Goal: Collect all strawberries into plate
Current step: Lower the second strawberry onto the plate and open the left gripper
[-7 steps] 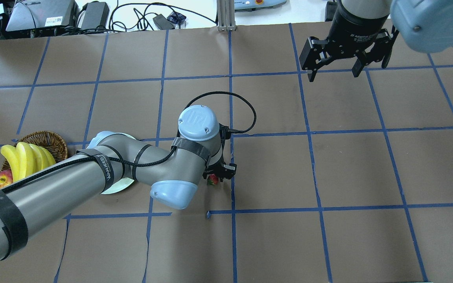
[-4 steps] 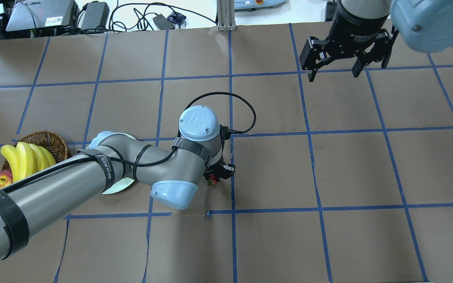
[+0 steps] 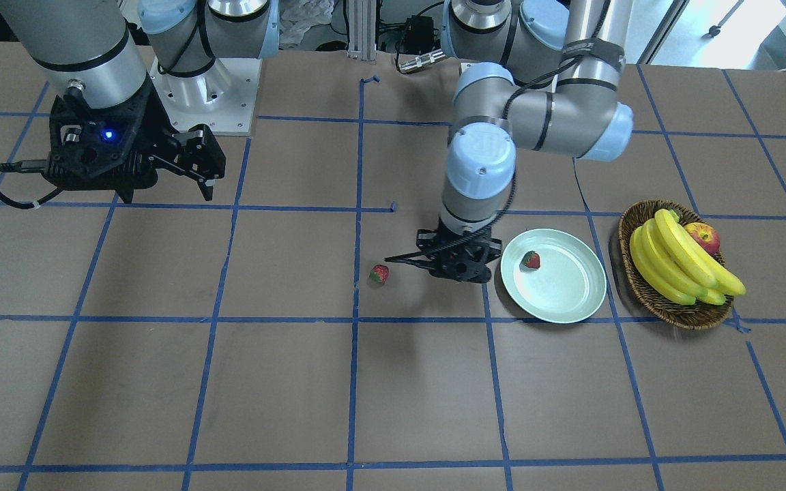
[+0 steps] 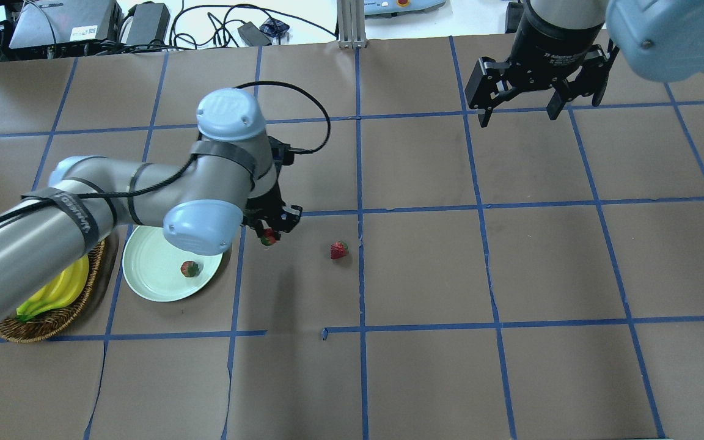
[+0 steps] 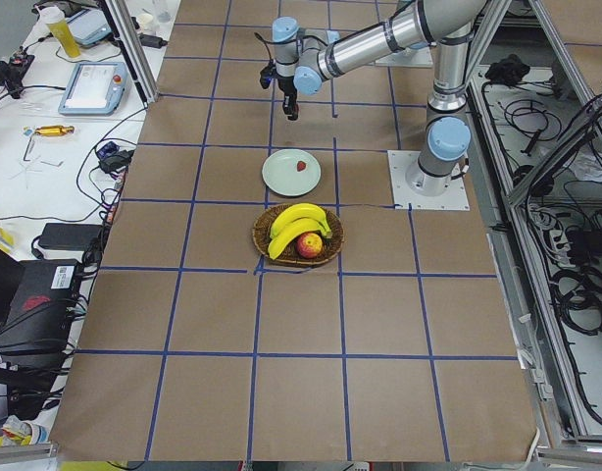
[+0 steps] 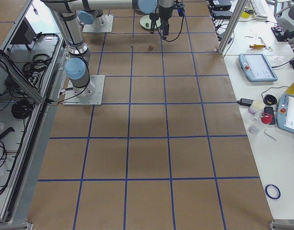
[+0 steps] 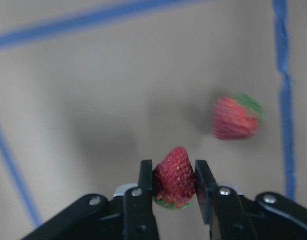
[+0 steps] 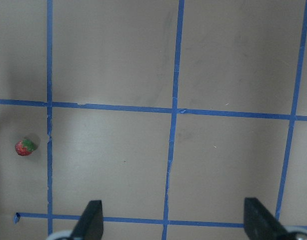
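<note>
My left gripper [image 4: 270, 236] is shut on one strawberry [image 7: 174, 175] and holds it above the table, just right of the plate [image 4: 156, 275]. A second strawberry [image 4: 190, 268] lies inside that pale green plate [image 3: 557, 293]. A third strawberry [image 4: 338, 250] rests on the brown table to the right of the gripper; it also shows, blurred, in the left wrist view [image 7: 236, 117] and small in the right wrist view [image 8: 25, 146]. My right gripper [image 4: 518, 116] hangs open and empty over the far right of the table.
A wicker basket [image 3: 679, 315] with bananas [image 3: 679, 262] and an apple [image 3: 703, 237] stands beside the plate, on the side away from the gripper. My left arm reaches over it. Cables and equipment lie past the far table edge.
My left gripper has lifted a strawberry off the table and swung with it to the left, toward the plate. That uncovered the plate and another strawberry on the table. The right arm stayed still.
</note>
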You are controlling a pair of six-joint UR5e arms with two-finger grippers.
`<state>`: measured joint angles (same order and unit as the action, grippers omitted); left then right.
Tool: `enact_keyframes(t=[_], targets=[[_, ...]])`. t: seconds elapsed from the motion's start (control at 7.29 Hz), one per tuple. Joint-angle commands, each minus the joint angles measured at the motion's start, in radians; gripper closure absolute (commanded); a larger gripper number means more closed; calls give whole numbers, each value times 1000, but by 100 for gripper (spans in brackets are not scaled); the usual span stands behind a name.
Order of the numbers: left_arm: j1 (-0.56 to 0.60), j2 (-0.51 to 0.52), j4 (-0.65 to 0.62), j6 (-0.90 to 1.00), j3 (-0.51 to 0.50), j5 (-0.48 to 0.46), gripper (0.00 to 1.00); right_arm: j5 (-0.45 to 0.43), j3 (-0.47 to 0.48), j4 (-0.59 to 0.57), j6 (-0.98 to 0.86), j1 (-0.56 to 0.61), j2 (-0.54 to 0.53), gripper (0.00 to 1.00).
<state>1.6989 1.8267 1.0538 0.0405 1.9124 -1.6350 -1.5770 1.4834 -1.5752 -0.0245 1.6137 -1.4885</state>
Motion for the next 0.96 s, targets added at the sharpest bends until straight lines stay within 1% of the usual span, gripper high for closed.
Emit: enact_keyframes(t=[0.0,0.14,0.27,0.41,0.55,0.69,0.82], targets=[[-186,-15,17,259,31,-37,78,0,0,0,0,2,1,0],[-243,-7,-10,303,71,-40,78,0,0,0,0,0,1,0],[-249,3,-30,303,100,-49,50,2,0,0,0,0,2,0],[-249,6,-32,297,108,-63,4,0,0,0,0,0,1,0],[-240,-3,-38,273,100,-56,0,0,0,0,0,0,2,0],[-198,-13,-43,216,87,-49,0,2,0,0,1,0,2,0],[-106,-4,-44,70,38,-13,0,2,0,1,1,2,1,0]])
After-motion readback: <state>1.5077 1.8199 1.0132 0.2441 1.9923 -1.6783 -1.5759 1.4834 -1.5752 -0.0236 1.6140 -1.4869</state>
